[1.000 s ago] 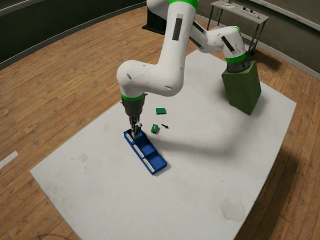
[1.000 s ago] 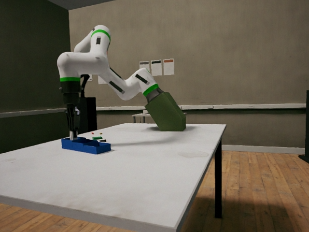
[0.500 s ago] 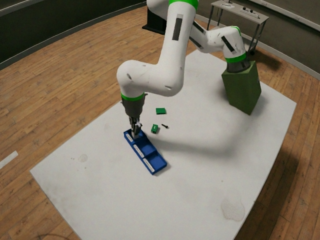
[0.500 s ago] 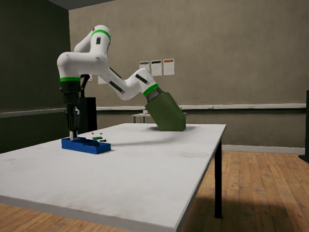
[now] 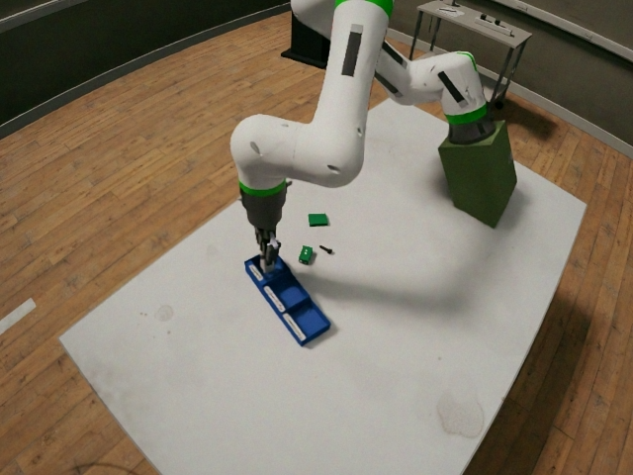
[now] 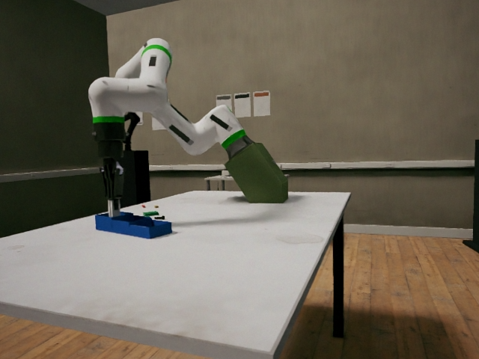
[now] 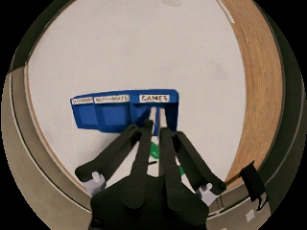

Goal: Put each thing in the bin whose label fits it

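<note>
— hanging where?
— gripper [image 5: 267,263] reaching down into the end compartment of the blue bin row [image 5: 313,334], tips dipping below its wall.
— jaws?
— pressing almost together; not showing anything between.
— and the parts?
— lying on the table [image 5: 408,307] beside the bins: green block [image 5: 306,253], black screw [image 5: 325,249], flat green piece [image 5: 317,220].
</note>
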You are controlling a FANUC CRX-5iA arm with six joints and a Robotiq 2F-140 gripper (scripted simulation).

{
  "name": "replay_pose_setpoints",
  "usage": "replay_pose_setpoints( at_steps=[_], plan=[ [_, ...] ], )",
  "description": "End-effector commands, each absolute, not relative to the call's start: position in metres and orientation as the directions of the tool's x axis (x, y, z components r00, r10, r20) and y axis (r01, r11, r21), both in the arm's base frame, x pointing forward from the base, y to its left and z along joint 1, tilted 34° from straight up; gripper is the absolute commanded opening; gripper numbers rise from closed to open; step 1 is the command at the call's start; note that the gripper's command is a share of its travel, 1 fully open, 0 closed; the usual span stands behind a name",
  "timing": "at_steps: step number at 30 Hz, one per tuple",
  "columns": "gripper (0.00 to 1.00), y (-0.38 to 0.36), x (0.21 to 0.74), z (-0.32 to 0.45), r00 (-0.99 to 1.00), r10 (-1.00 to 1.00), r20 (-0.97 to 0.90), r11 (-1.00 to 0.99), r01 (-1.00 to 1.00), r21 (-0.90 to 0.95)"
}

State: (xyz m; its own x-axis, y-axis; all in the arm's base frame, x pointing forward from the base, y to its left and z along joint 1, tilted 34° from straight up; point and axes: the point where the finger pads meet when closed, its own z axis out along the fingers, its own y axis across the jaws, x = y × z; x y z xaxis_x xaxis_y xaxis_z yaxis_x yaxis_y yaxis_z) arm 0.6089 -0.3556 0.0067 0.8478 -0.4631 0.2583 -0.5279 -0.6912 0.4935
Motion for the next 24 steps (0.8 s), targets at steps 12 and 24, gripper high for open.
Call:
replay_pose_setpoints(
  at_steps=[12,24],
  plan=[
    [0.15,-0.345,0.610,0.022,0.848,-0.463,0.259,-0.691,-0.528,0.493],
    [0.15,-0.328,0.612,0.049,0.848,-0.463,0.259,-0.691,-0.528,0.493]
  ],
)
